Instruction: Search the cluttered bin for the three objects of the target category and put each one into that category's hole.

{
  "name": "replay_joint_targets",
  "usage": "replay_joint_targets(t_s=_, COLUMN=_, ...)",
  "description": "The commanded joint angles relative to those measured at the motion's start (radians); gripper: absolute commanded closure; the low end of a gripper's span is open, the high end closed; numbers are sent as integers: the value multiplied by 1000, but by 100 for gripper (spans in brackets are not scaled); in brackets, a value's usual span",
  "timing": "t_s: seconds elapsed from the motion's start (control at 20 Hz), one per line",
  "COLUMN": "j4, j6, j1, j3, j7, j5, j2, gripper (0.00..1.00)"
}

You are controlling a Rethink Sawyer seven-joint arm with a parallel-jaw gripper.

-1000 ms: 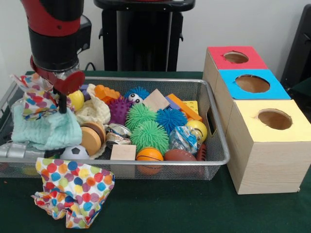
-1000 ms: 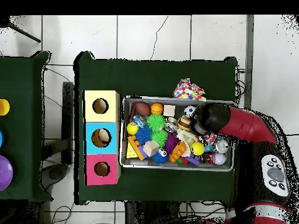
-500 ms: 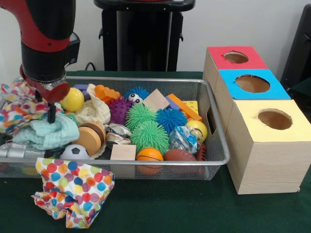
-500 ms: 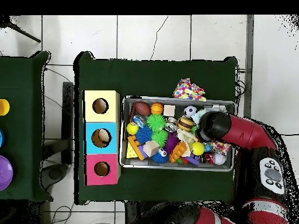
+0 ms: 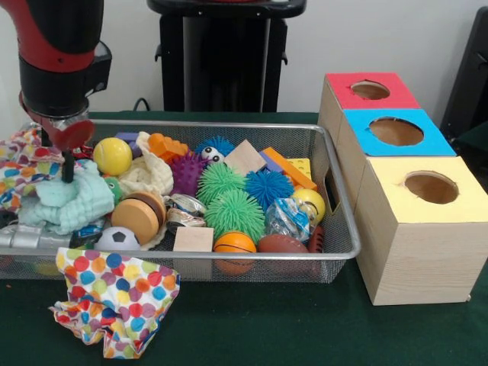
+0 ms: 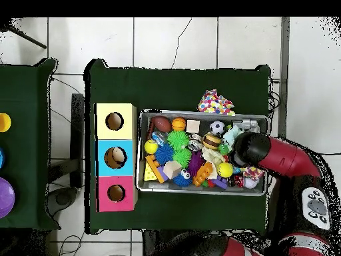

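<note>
The gripper [image 5: 67,169] hangs over the left end of the wire bin [image 5: 229,126], its fingers pressed down into a mint green cloth [image 5: 72,202]; whether they are wide or narrow cannot be told. A polka-dot cloth [image 5: 114,301] lies on the desk [image 5: 267,328] just in front of the bin. Three boxes [image 5: 396,191] with round holes stand to the bin's right.

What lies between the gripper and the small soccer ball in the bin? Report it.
The mint-green cloth does. It is heaped right under the gripper, and the soccer ball sits just past its near edge. Nothing covers the ball itself.
</note>
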Motion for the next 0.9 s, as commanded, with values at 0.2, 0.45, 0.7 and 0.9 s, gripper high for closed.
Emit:
replay_joint_targets(t_s=0.2, j4=-15, j6=367, j1=11, j3=28, j7=106, j5=110, j2=-86, gripper=0)
replay_joint_targets(t_s=0.45, j4=-104, j6=496, j1=-23, j3=61, j7=28, j5=110, j2=-89, gripper=0)
replay_joint_targets(t_s=0.7, j4=-105, j6=497, j1=-57, j3=124, j7=-13, j5=139, j2=-91, gripper=0)
replay_joint_targets(t_s=0.9, j4=-26, j6=430, j1=-72, j3=159, j7=3, j5=188, j2=-98, gripper=0)
